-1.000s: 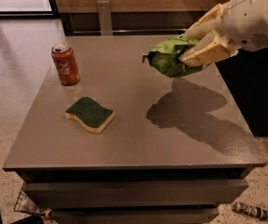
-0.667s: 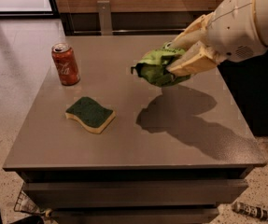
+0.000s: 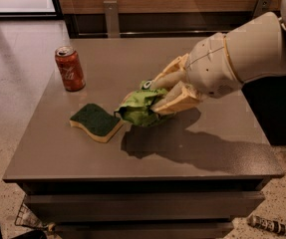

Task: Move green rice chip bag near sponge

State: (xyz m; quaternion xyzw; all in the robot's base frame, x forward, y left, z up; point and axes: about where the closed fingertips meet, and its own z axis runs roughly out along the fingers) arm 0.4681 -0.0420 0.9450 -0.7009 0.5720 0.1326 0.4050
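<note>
Claw (image 3: 152, 97) low over table (image 3: 222, 148) centre, tight around green rice chip bag (image 3: 135, 111)

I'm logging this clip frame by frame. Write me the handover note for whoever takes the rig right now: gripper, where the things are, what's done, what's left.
Gripper: shut on the green rice chip bag, over the middle of the table.
Bag: crumpled in the fingers, its left edge close to the right end of the sponge. Its shadow falls apart from it on the tabletop, so it looks held above the surface, not set down.
Sponge: flat on the table, front left, dark side up.
Red soda can: upright, back left, away from both.
Done: bag picked up and brought next to the sponge.
Left: lower it, release it, and withdraw without nudging the sponge.
</note>
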